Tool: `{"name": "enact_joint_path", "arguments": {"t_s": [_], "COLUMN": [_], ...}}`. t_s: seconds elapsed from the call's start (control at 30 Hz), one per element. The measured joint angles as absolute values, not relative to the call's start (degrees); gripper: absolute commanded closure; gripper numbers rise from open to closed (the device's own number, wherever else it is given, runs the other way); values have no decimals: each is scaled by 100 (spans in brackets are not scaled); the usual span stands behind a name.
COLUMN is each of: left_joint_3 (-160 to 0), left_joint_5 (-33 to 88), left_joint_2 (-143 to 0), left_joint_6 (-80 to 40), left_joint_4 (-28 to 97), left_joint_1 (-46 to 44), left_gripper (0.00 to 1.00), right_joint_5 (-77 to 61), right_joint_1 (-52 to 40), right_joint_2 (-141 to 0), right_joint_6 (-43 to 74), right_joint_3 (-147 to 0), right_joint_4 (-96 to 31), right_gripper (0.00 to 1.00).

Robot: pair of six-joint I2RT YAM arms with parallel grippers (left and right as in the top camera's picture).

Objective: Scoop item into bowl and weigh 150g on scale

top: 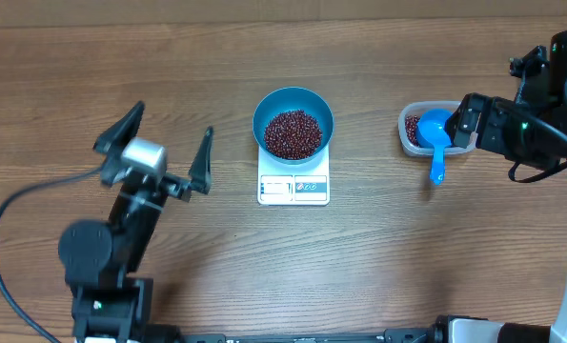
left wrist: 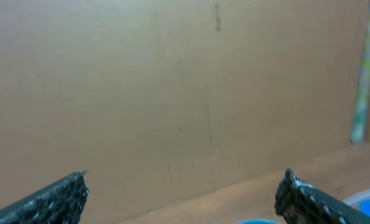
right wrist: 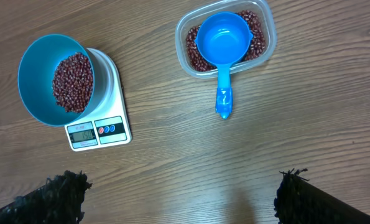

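While both arms' jaws stand spread and empty, beans (right wrist: 73,81) sit in the teal bowl (right wrist: 35,68) on the scale (right wrist: 112,84) mid-counter (right wrist: 172,149); one more full blue scoop (right wrist: 222,40) from the right-hand tub (right wrist: 180,34) risks overshooting.

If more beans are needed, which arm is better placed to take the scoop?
Right. The right gripper, open, hovers beside the blue scoop resting in the bean tub; the left gripper, also open, sits beyond the scale, far from it.
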State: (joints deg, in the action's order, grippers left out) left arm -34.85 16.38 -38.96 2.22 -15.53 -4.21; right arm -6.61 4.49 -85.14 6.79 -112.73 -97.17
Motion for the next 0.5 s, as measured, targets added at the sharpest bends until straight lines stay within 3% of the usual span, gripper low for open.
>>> {"name": "enact_joint_path", "arguments": {"t_s": [0.5], "left_joint_3": [-1785], "left_joint_5": [1739], "left_joint_2": [-1859], "left_joint_6": [-298], "left_joint_4": [-2145], "left_joint_1": [615], "left_gripper": [0], "right_joint_5": [-661], "right_joint_1": [449], "right_joint_2": [-8514], "right_joint_6": [679], "right_joint_3": [-11273], "right_joint_4": [-9714], "right_gripper": [0]}}
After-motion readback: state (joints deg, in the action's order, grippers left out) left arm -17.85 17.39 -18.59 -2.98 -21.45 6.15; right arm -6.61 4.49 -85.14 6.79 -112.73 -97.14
